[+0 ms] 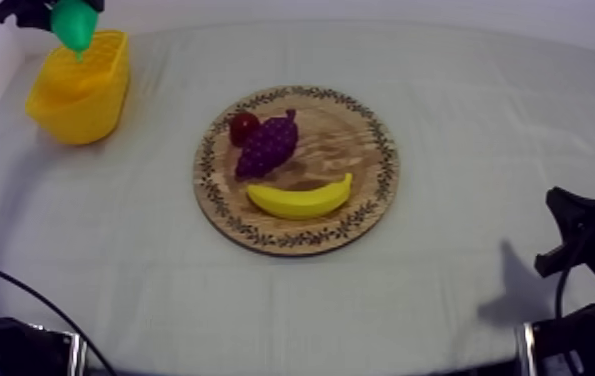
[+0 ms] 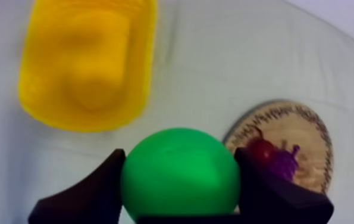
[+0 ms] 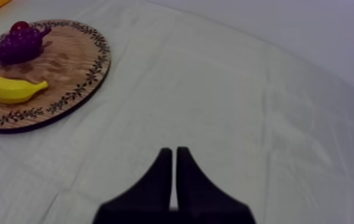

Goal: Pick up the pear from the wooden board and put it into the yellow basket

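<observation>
The green pear [image 1: 74, 26] hangs in the air over the yellow basket [image 1: 81, 88] at the table's far left, held by my left gripper [image 1: 56, 12]. Seen from the left wrist, black fingers [image 2: 99, 184] clamp both sides of the pear [image 2: 180, 175], and the basket [image 2: 90, 59] lies below and beyond it. The round wooden board [image 1: 361, 130] in the middle carries a banana [image 1: 299, 197], a bunch of grapes [image 1: 268, 146] and a small red fruit [image 1: 243, 127]. My right gripper [image 3: 174, 156] is shut on nothing above bare cloth, right of the board [image 3: 78, 71].
My right arm [image 1: 586, 240] rests low at the table's right edge. Open cloth lies between the board and the basket, and all along the table's right half. The table's far edge runs just behind the basket.
</observation>
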Available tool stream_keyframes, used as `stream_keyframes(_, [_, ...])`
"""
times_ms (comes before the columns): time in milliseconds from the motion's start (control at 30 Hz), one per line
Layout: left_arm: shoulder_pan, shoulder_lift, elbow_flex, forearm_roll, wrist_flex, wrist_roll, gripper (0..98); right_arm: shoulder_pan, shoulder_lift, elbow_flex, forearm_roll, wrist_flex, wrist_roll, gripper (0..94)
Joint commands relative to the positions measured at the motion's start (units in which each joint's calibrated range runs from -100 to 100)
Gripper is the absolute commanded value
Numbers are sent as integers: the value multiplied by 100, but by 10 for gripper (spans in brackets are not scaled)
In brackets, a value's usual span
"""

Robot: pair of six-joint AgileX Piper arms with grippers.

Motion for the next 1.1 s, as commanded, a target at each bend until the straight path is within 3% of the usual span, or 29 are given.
stream_keyframes(0, [-493,-42,-6,-11,-3,-114,449,-1,-4,-5,-1,2,-1,4])
stream_keyframes(267, [-995,-75,17,-66,-3,-271,444,-1,-4,-5,-1,2,-1,4])
stream_keyframes(1067, [-1063,2118,-1729,-72,-74,-291,436,-1,-4,-5,-1,2,-5,4])
